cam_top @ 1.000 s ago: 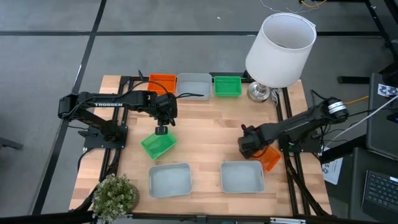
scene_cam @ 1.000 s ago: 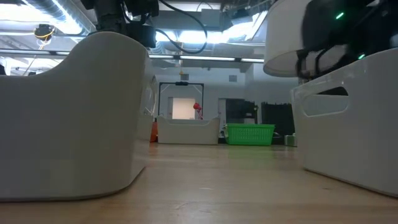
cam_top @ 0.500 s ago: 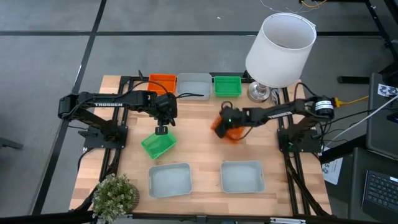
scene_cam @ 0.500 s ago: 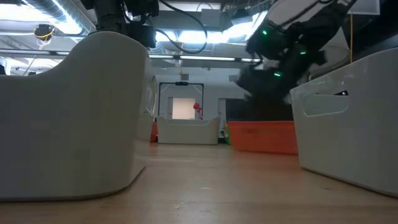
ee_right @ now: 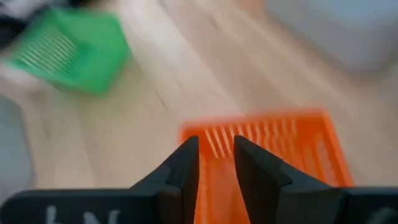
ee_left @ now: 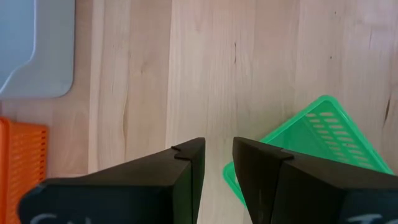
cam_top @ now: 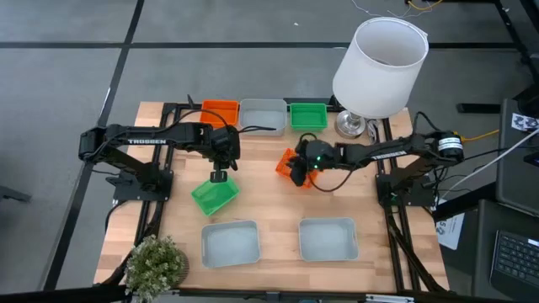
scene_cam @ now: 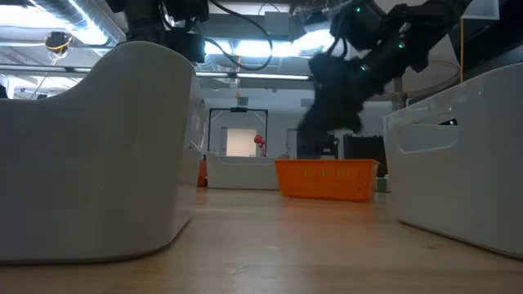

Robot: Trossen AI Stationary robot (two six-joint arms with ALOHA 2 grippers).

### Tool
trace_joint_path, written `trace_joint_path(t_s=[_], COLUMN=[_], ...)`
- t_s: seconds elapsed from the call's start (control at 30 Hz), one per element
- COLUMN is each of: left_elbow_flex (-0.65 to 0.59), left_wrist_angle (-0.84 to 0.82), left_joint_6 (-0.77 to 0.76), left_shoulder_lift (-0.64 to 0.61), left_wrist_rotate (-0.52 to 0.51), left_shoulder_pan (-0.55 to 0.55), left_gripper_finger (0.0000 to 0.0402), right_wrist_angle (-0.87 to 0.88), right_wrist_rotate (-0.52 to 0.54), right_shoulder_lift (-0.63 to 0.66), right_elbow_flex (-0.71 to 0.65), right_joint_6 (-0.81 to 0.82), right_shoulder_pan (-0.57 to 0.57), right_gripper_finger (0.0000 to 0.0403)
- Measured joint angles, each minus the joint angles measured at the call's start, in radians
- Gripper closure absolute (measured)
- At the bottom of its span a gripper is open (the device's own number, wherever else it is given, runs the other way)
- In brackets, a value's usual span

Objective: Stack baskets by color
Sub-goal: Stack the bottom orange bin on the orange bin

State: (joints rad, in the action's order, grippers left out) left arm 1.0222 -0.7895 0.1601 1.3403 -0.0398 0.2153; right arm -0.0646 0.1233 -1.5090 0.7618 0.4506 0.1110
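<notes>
Now, left to right across the tabletop (cam_top: pixel 269 172). I see my left claw (cam_top: pixel 218 176) hanging over a green basket (cam_top: pixel 213 196), fingers nearly together with nothing between them. Two grey baskets (cam_top: pixel 230 242) sit at the near edge. Orange, grey and green baskets line the far edge. At mid-table my right claw (cam_top: pixel 296 167) is above an orange basket (cam_top: pixel 285 162), fingers narrowly parted with nothing between them, basket standing on the wood.

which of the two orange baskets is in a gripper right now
Neither; the orange basket mid-table stands free under the right gripper. The other orange basket sits untouched in the back row beside the grey one.
</notes>
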Motion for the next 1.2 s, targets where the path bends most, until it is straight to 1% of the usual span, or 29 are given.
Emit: trace_joint_path(t_s=[0.1, 0.17, 0.27, 0.4, 0.43, 0.47, 0.53, 0.6, 0.63, 0.7, 0.8, 0.87, 0.97, 1.07, 1.13, 1.2], left_elbow_flex=[0.000, 0.000, 0.000, 0.000, 0.000, 0.000, 0.000, 0.000, 0.000, 0.000, 0.000, 0.000, 0.000, 0.000, 0.000, 0.000], left_wrist_angle=[0.001, 0.002, 0.014, 0.038, 0.043, 0.047, 0.055, 0.054, 0.056, 0.058, 0.063, 0.071, 0.090, 0.116, 0.130, 0.160], left_joint_6=[0.000, 0.000, 0.000, 0.000, 0.000, 0.000, 0.000, 0.000, 0.000, 0.000, 0.000, 0.000, 0.000, -0.001, -0.013, -0.024], left_shoulder_lift=[0.000, 0.000, 0.000, 0.000, 0.000, 0.000, 0.000, 0.000, 0.000, 0.000, 0.000, 0.000, 0.000, 0.000, 0.000, 0.000], left_wrist_rotate=[0.000, 0.000, 0.000, 0.000, 0.000, 0.000, 0.000, 0.000, 0.000, 0.000, 0.000, 0.000, 0.000, 0.000, 0.000, 0.001], left_shoulder_pan=[0.000, 0.000, 0.000, 0.000, 0.000, 0.000, 0.000, 0.000, 0.000, 0.000, 0.000, 0.000, 0.000, 0.000, 0.000, 0.000], left_gripper_finger=[0.0326, 0.0326, 0.0326, 0.0326, 0.0326, 0.0326, 0.0326, 0.0326, 0.0326, 0.0326, 0.0326, 0.0326, 0.0326, 0.0326, 0.0326, 0.0326], right_wrist_angle=[0.150, 0.237, 0.296, 0.290, 0.254, 0.214, 0.156, 0.140, 0.158, 0.253, 0.485, 0.625, 0.813, 0.989, 1.066, 1.089], right_wrist_rotate=[0.012, 0.026, 0.068, 0.075, 0.065, 0.032, -0.068, -0.155, -0.172, -0.166, -0.115, -0.067, 0.020, 0.095, 0.147, 0.197], right_shoulder_lift=[-0.041, -0.085, -0.165, -0.328, -0.371, -0.408, -0.459, -0.477, -0.477, -0.463, -0.430, -0.391, -0.316, -0.220, -0.140, -0.048], right_elbow_flex=[0.032, 0.071, 0.158, 0.314, 0.365, 0.416, 0.513, 0.599, 0.634, 0.693, 0.761, 0.781, 0.771, 0.737, 0.694, 0.625], right_joint_6=[0.085, 0.111, 0.114, 0.032, -0.016, -0.067, -0.163, -0.226, -0.256, -0.301, -0.308, -0.308, -0.292, -0.214, -0.142, -0.066], right_shoulder_pan=[-0.010, -0.013, -0.014, -0.006, -0.003, 0.000, 0.002, 0.001, -0.002, -0.015, -0.035, -0.052, -0.086, -0.118, -0.139, -0.167], right_gripper_finger=[0.0303, 0.0303, 0.0303, 0.0303, 0.0303, 0.0303, 0.0303, 0.0303, 0.0303, 0.0303, 0.0303, 0.0303, 0.0303, 0.0303, 0.0303, 0.0303])
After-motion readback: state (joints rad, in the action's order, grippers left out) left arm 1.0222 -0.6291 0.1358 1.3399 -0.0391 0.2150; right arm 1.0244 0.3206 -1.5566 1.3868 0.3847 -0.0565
